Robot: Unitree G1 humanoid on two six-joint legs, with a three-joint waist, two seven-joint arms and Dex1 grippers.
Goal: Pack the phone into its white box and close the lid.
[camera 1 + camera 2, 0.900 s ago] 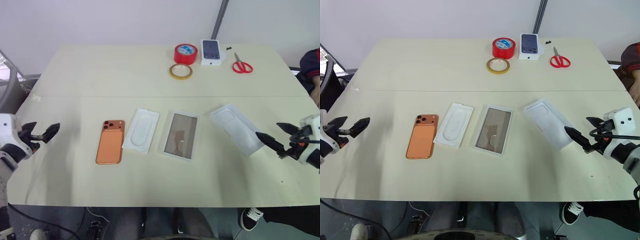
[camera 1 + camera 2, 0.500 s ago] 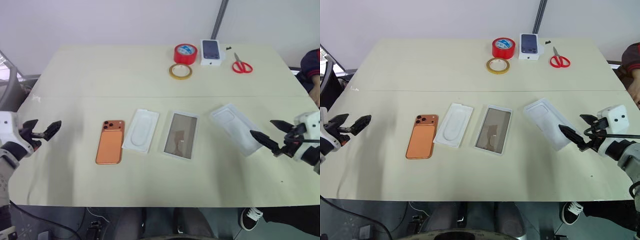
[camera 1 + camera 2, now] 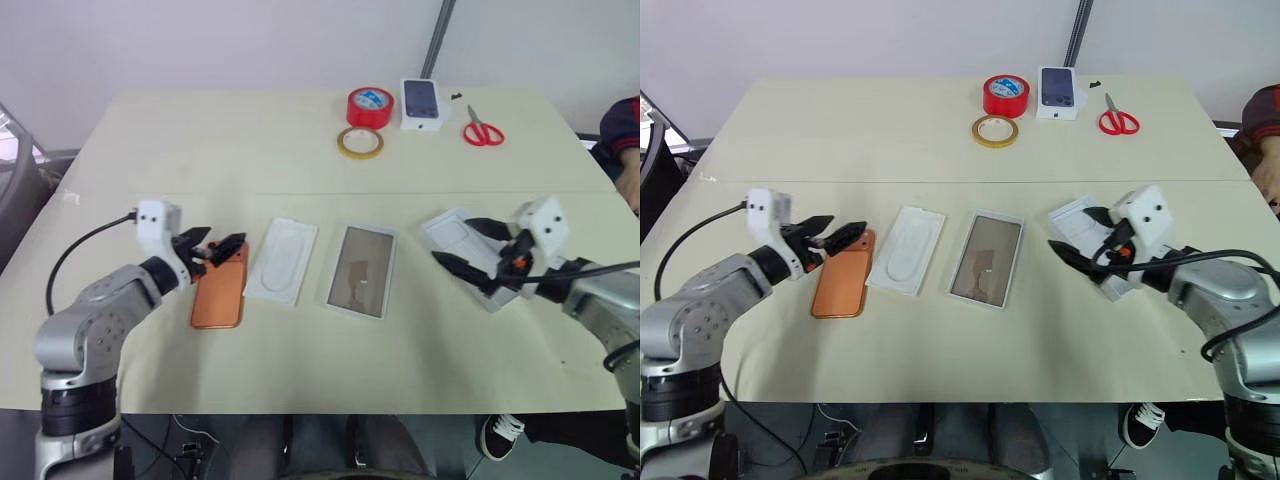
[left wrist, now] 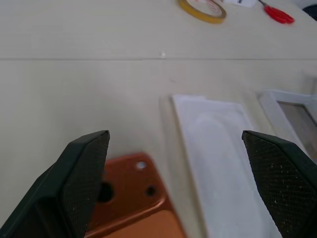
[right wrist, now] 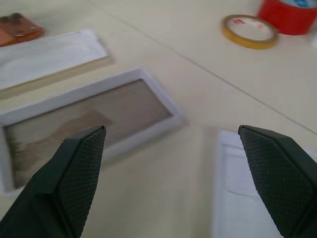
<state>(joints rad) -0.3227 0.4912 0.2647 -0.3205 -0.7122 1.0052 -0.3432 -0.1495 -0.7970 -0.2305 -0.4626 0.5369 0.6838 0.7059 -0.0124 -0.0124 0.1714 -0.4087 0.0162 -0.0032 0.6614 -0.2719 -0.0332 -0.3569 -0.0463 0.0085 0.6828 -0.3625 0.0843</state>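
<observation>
The copper-orange phone (image 3: pixel 219 296) lies flat, left of centre on the table. My left gripper (image 3: pixel 225 240) hovers open just above its camera end (image 4: pixel 130 184), nothing between the fingers. The white box (image 3: pixel 390 276) sits open in the middle, its brownish floor showing. To its right lies the lid (image 3: pixel 447 230), plain face with a moulded outline up. My right gripper (image 3: pixel 452 240) stands open over the lid's near half, hiding part of it. In the right wrist view the box (image 5: pixel 148 79) lies at left and the lid (image 5: pixel 247 198) at right, each partly behind a finger.
A thin white insert (image 3: pixel 283 262) with an oval recess lies between phone and box. At the far edge are a red tape roll (image 3: pixel 371 106), a yellow tape ring (image 3: pixel 361 142), a small white box printed with a dark phone (image 3: pixel 422 103) and red scissors (image 3: pixel 483 130). A person's sleeve (image 3: pixel 622 128) shows at right.
Both arms have swung inward from the table's sides. The left gripper moved right to the phone's camera end; the right gripper moved left over the lid. Both stayed open.
</observation>
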